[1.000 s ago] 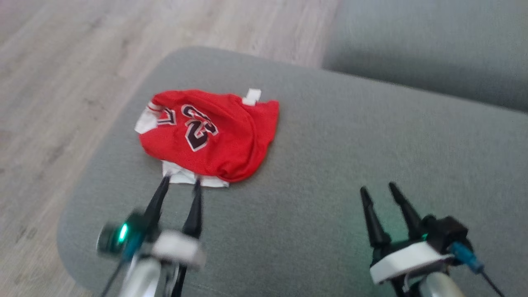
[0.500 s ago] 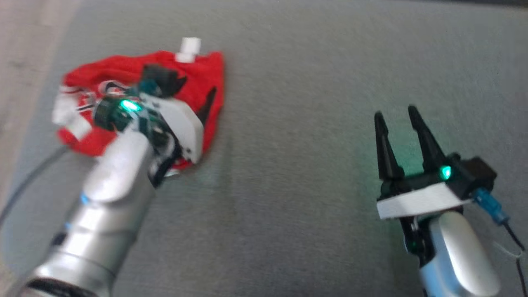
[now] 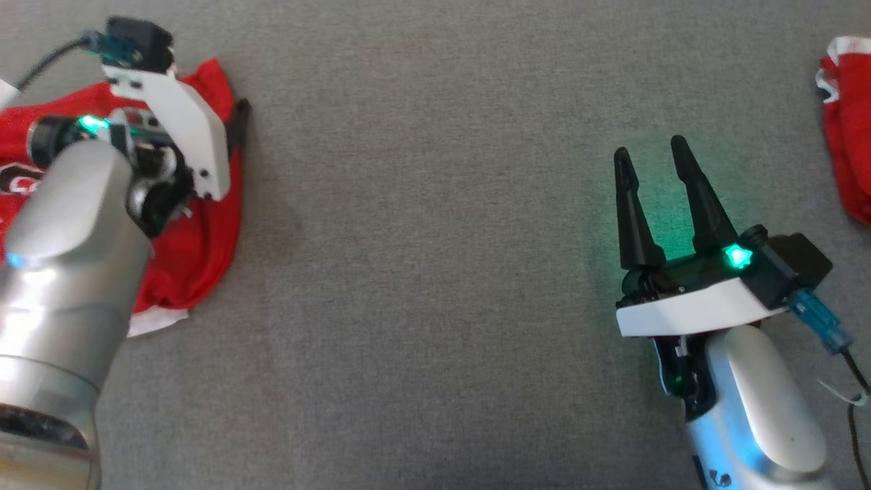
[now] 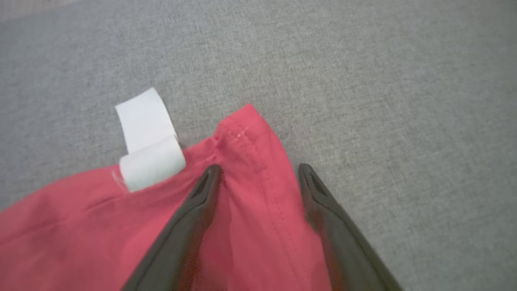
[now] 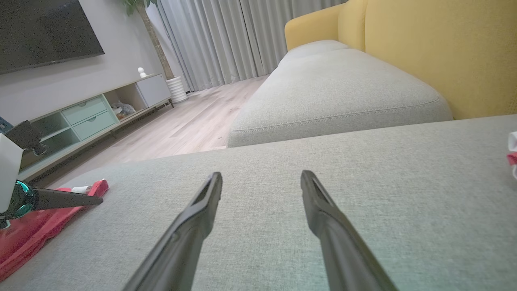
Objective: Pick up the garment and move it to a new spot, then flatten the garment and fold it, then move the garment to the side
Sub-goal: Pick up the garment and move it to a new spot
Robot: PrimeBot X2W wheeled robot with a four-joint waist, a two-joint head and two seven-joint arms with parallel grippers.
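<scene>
Grey sofa cushion carries a crumpled red garment at its left side. The left claw is spread open, its fingers straddling the garment's hemmed corner beside a white tag. The right claw hovers open over bare cushion, well apart.

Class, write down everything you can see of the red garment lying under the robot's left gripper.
The red garment is thin, smooth-looking cloth with a stitched hem, white trim, part of a black-and-white print and a curled white label. It lies crumpled, unfolded, on the grey cushion. The left gripper stands open over one hemmed corner, its fingers either side of it, not closed.
</scene>
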